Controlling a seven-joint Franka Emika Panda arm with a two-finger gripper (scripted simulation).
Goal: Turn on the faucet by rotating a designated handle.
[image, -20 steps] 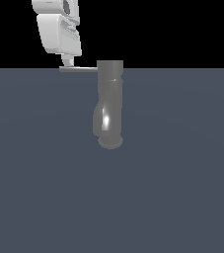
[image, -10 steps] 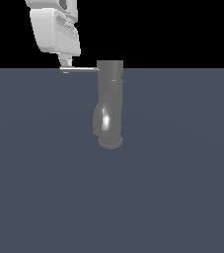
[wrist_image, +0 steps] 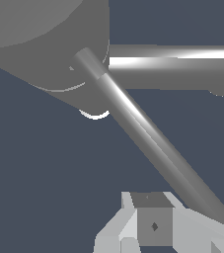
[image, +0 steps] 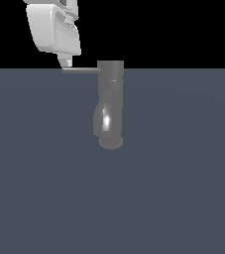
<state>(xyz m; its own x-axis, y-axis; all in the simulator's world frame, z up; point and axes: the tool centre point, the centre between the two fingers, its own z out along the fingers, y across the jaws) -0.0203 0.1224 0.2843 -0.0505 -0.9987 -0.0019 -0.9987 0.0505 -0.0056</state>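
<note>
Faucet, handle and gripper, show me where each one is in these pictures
faucet (image: 110, 99): exterior view, on the middle of its upright body.
handle (image: 82, 70): exterior view, midway along the thin rod.
gripper (image: 66, 62): exterior view, on the fingertip just above the rod's free end.

Faucet: dull grey metal, matt on the upper cylinder and flat top, turning glossy on the curved lower part, where one bright white highlight sits. Handle: the same grey metal, smooth; in the wrist view it carries a long pale sheen along its length. Gripper: smooth white to light-grey housing with a plastic look and soft shading, no sharp reflections. Ground surface: uniform slate blue-grey, matt, without texture or grain.
</note>
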